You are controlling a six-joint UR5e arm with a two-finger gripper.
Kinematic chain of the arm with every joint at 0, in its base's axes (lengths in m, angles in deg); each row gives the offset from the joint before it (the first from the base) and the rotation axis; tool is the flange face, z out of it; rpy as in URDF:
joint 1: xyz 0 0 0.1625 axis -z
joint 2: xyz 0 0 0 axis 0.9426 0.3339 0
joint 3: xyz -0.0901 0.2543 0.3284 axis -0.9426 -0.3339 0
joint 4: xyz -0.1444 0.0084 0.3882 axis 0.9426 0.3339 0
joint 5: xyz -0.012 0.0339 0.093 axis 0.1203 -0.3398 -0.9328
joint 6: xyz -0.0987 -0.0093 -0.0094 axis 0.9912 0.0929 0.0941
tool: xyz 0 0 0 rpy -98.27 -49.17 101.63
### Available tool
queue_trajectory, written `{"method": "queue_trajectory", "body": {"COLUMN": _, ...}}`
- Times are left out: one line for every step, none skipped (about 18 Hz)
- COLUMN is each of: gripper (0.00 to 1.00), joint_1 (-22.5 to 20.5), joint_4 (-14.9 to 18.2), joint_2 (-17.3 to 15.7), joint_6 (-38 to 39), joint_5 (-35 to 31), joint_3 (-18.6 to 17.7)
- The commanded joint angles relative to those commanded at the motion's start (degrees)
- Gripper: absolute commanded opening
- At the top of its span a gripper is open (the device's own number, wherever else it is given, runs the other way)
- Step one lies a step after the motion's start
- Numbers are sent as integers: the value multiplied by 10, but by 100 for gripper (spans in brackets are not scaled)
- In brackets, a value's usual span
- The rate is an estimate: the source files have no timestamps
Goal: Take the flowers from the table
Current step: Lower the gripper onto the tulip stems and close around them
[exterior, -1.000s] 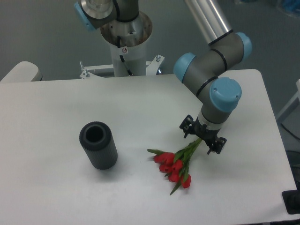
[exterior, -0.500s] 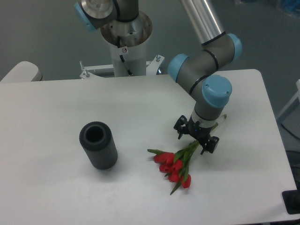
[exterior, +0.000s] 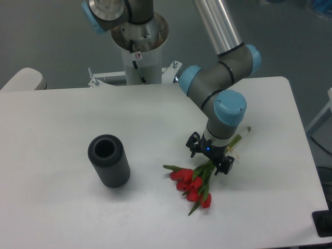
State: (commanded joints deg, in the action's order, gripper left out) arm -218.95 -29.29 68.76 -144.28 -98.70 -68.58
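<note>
One step in hand: you are lining the gripper (exterior: 210,158) up over the stems of the flowers (exterior: 193,185), lying right of centre on the table (exterior: 62,212). Jaws are standing apart, straddling the stems. Next I'd judge: descending, clamping, lifting. Ribbed cylinder (exterior: 108,160) is sitting well apart, centre-left.

My arm (exterior: 218,83) is grey at the joints, each capped in light blue, with a long silver tube between them. My base column (exterior: 139,46) is grey, with a small label and a black cable. My gripper (exterior: 209,153) is black, with a tiny blue light.
</note>
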Motion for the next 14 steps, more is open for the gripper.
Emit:
{"method": "queue_trajectory", "body": {"gripper": 100, "joint_1": 3, "joint_4": -1, "joint_2": 1, "joint_6": 2, "joint_5": -5, "joint_3": 0}}
{"method": "queue_trajectory", "body": {"gripper": 100, "joint_1": 6, "joint_4": -1, "joint_2": 5, "joint_6": 3, "joint_5": -9, "joint_3": 0}}
{"method": "queue_trajectory", "body": {"gripper": 100, "joint_1": 8, "joint_4": -7, "joint_2": 7, "joint_6": 5, "joint_5": -10, "joint_3": -1}}
{"method": "queue_trajectory", "body": {"gripper": 100, "joint_1": 8, "joint_4": -17, "joint_2": 8, "joint_6": 4, "joint_5": -11, "joint_3": -3}}
{"method": "queue_trajectory", "body": {"gripper": 100, "joint_1": 8, "joint_4": -20, "joint_2": 8, "joint_6": 4, "joint_5": -11, "joint_3": -4}}
{"method": "queue_trajectory", "body": {"gripper": 100, "joint_1": 7, "joint_4": -22, "joint_2": 10, "joint_6": 4, "joint_5": -11, "joint_3": -4}}
{"method": "queue_trajectory", "body": {"gripper": 100, "joint_1": 7, "joint_4": -23, "joint_2": 12, "joint_6": 5, "joint_5": -11, "joint_3": -4}}
{"method": "queue_trajectory", "body": {"gripper": 100, "joint_1": 7, "joint_4": -23, "joint_2": 12, "joint_6": 5, "joint_5": -11, "joint_3": -4}}
{"method": "queue_trajectory", "body": {"gripper": 100, "joint_1": 7, "joint_4": -23, "joint_2": 13, "joint_6": 5, "joint_5": -11, "joint_3": -4}}
{"method": "queue_trajectory", "body": {"gripper": 100, "joint_1": 7, "joint_4": -25, "joint_2": 13, "joint_6": 4, "joint_5": -13, "joint_3": -4}}
{"method": "queue_trajectory", "body": {"gripper": 100, "joint_1": 7, "joint_4": -26, "joint_2": 13, "joint_6": 5, "joint_5": -18, "joint_3": -4}}
{"method": "queue_trajectory", "body": {"gripper": 100, "joint_1": 8, "joint_4": -26, "joint_2": 13, "joint_6": 6, "joint_5": -22, "joint_3": -4}}
{"method": "queue_trajectory", "body": {"gripper": 100, "joint_1": 8, "joint_4": -26, "joint_2": 13, "joint_6": 7, "joint_5": -24, "joint_3": -6}}
{"method": "queue_trajectory", "body": {"gripper": 100, "joint_1": 8, "joint_4": -26, "joint_2": 13, "joint_6": 7, "joint_5": -24, "joint_3": -7}}
